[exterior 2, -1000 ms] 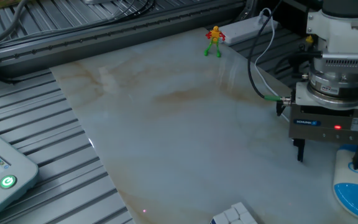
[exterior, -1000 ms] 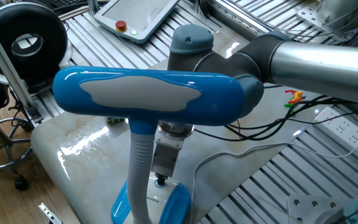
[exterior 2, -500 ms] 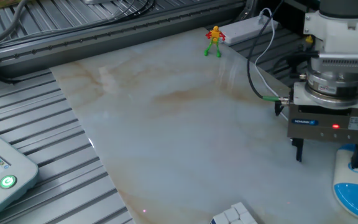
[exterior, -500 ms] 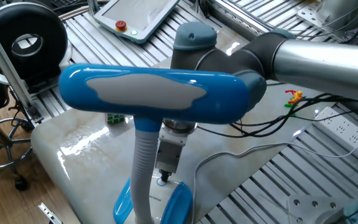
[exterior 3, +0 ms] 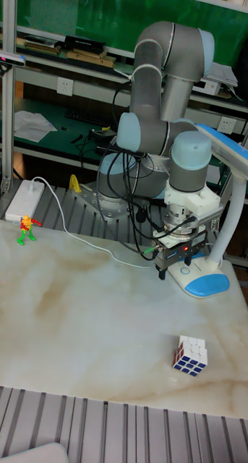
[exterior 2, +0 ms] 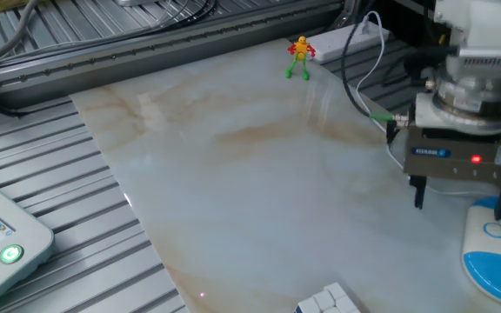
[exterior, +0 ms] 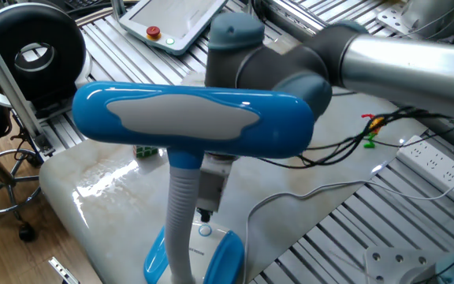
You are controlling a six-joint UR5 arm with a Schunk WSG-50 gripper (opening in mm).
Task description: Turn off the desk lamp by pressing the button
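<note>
Overhead, dark tool above round white button.

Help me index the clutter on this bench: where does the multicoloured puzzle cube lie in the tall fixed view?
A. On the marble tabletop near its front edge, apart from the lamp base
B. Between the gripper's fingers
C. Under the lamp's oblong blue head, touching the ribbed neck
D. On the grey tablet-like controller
A: the multicoloured puzzle cube rests on the marble tabletop, well in front of the blue-and-white lamp base and touching nothing else.

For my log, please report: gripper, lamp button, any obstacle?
Gripper open, one finger just above the button, apparently not touching. Desk lamp upright; light state unclear. Nothing between finger and button.
</note>
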